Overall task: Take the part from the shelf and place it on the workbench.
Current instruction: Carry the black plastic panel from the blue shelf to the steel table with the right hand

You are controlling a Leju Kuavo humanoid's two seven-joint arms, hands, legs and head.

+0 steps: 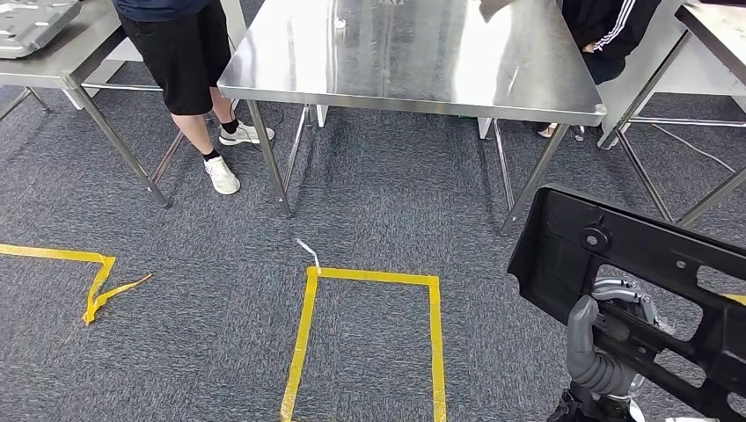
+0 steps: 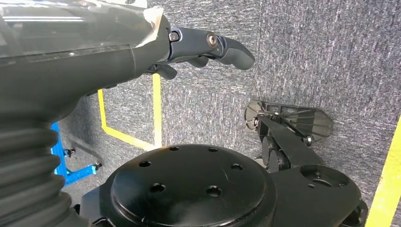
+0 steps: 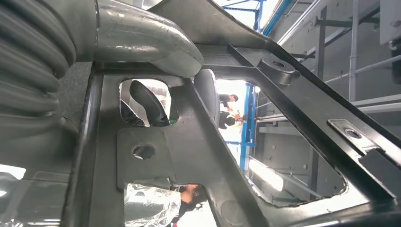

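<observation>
The left hand [image 2: 208,47] hung over the carpet, fingers apart, holding nothing. At twelve o'clock stood the steel workbench [image 1: 413,61], bare. At four o'clock the right hand [image 1: 607,338] gripped the black part [image 1: 616,255], probably through an opening, keeping it carried upright.

Yellow floor tape [image 1: 369,327] marks an open rectangle on the grey carpet [image 1: 176,352]. Left of it lies a crumpled tape strip [image 1: 97,286]. Beyond it and to the left, a person in black shorts and white sneakers [image 1: 222,174] stands. A second person in a striped sleeve [image 1: 616,26] sits far right.
</observation>
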